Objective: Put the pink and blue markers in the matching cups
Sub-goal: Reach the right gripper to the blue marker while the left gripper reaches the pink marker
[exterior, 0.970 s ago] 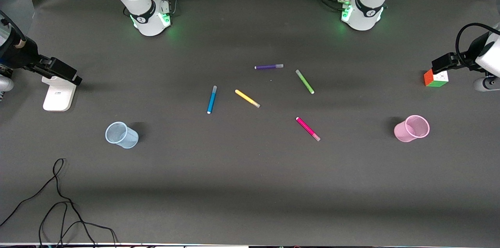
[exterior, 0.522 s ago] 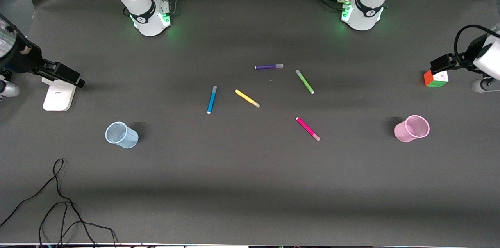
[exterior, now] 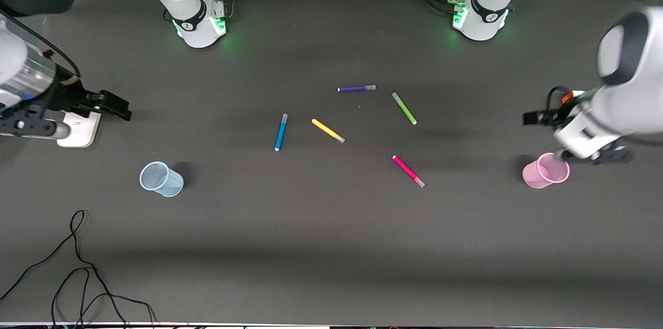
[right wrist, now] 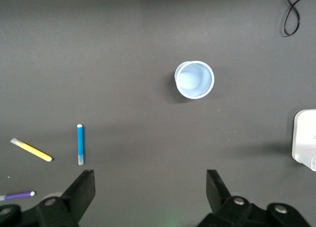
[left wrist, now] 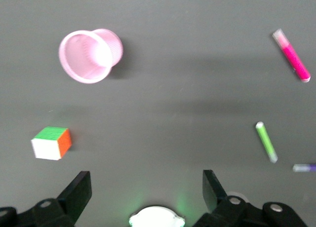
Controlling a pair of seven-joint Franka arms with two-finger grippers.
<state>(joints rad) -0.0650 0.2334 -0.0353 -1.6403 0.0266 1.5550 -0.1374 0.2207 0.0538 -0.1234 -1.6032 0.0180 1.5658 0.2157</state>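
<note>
The blue marker (exterior: 280, 132) lies flat on the worktop (exterior: 321, 246) near the middle, its long axis running almost straight toward the front camera, with the whitish tip at the nearer end. The pink marker (exterior: 408, 171) lies nearer to the front camera and more toward the left arm's end; it is slanted, its pale clear cap at the nearer end.

The blue cup (exterior: 161, 179) stands toward the right arm's end and the pink cup (exterior: 545, 170) toward the left arm's end, both well apart from the markers.

The right gripper (exterior: 116, 106) is in the air just beside a white block (exterior: 78, 129), its jaws wide apart and holding nothing. The left gripper (exterior: 538, 117) is in the air over the worktop near the pink cup, its jaws also apart and empty.

The left wrist view shows a colored cube (left wrist: 51, 142) near the pink cup; in the front view the left arm covers it almost fully. Only the front view shows the black cable (exterior: 77, 267) in full.
</note>
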